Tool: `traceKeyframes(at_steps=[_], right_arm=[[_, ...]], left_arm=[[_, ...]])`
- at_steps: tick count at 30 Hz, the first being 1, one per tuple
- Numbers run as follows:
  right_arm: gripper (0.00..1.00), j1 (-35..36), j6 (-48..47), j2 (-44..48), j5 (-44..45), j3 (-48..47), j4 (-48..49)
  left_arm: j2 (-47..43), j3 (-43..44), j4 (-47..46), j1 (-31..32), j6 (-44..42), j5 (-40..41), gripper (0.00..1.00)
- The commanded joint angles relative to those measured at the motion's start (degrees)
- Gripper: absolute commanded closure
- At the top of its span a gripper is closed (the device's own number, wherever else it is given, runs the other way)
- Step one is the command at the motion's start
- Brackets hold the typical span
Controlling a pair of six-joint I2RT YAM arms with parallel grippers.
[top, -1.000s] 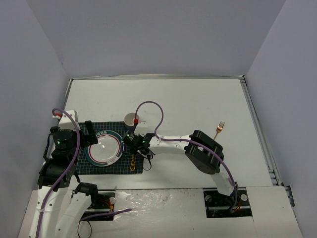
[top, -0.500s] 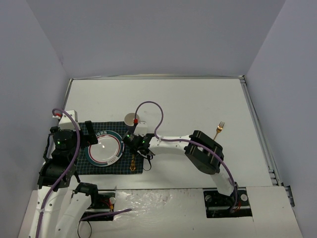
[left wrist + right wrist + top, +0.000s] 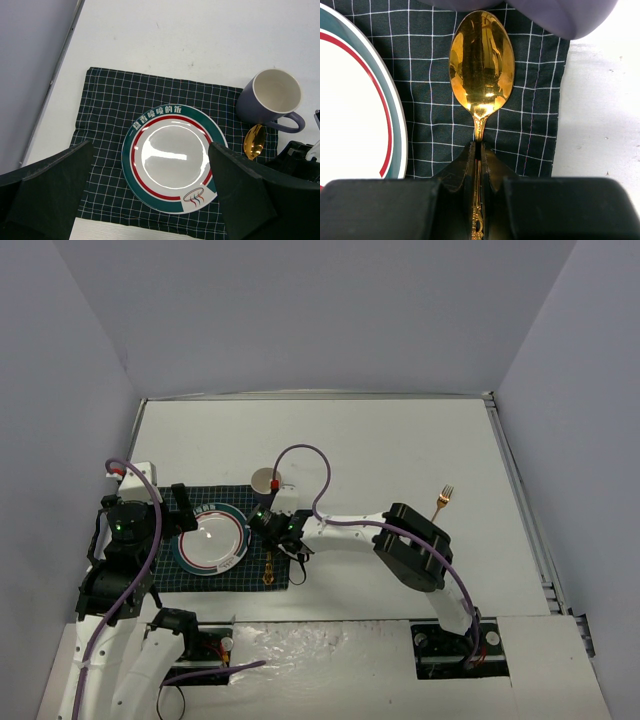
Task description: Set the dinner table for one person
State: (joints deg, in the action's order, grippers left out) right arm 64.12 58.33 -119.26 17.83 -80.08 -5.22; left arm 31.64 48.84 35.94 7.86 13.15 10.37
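Left arm point(image 3: 120, 550): stood folded over own base at near left edge, wrist tilted downward. Left gripper point(image 3: 150, 146): jaws were spread wide, dark fingers point(image 3: 50, 192) at both lower corners of wrist view. Right arm point(image 3: 415, 545): elbow sat right of centre, forearm stretched leftward. Right gripper point(image 3: 479, 150): jaws were pinched tight on spoon point(image 3: 481, 65) handle.

No change that I can spot across the three top shots. Right gripper point(image 3: 480, 150) is in the same place, same pinch on the gold spoon point(image 3: 481, 60) at its neck. Left gripper point(image 3: 150, 197) has the same wide spread over the plate point(image 3: 172, 155). Fork point(image 3: 441, 502) and cup point(image 3: 272, 97) show no shift. If anything creeps, it's too small for me to tell.
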Motion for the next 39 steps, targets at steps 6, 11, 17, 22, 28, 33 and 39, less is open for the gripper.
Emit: traceKeyframes(at_steps=[6, 11, 17, 22, 28, 33, 39], right_arm=[[0.93, -0.5, -0.1, 2.4, 3.8, 2.1, -3.3], [0.76, -0.5, -0.6, 3.6, 4.6, 1.9, -3.3], [0.69, -0.4, -1.7, 6.0, 5.4, 1.6, -3.2], [0.66, -0.9, -3.8, 14.3, 8.8, 5.5, -3.3], [0.62, -7.7, -6.2, 27.0, 11.9, 16.7, -4.2], [0.6, -21.0, -10.0, 35.3, 10.8, 26.7, -4.4], [0.59, -40.8, -17.9, 39.0, 7.3, 32.4, -3.7]], left_arm=[[0.5, 0.3, -2.3, -0.4, 0.5, 0.1, 0.03], [0.5, 0.3, -2.3, -0.4, 0.5, 0.2, 0.03], [0.5, 0.2, -2.3, -0.4, 0.5, 0.3, 0.03], [0.8, 0.2, -2.3, -0.4, 0.5, 0.0, 0.03], [1.2, 0.1, -2.4, -0.4, 0.5, -0.7, 0.03], [1.8, 0.1, -2.4, -0.3, 0.4, -1.0, 0.03], [2.2, 0.1, -2.5, -0.4, 0.3, -1.2, 0.03]])
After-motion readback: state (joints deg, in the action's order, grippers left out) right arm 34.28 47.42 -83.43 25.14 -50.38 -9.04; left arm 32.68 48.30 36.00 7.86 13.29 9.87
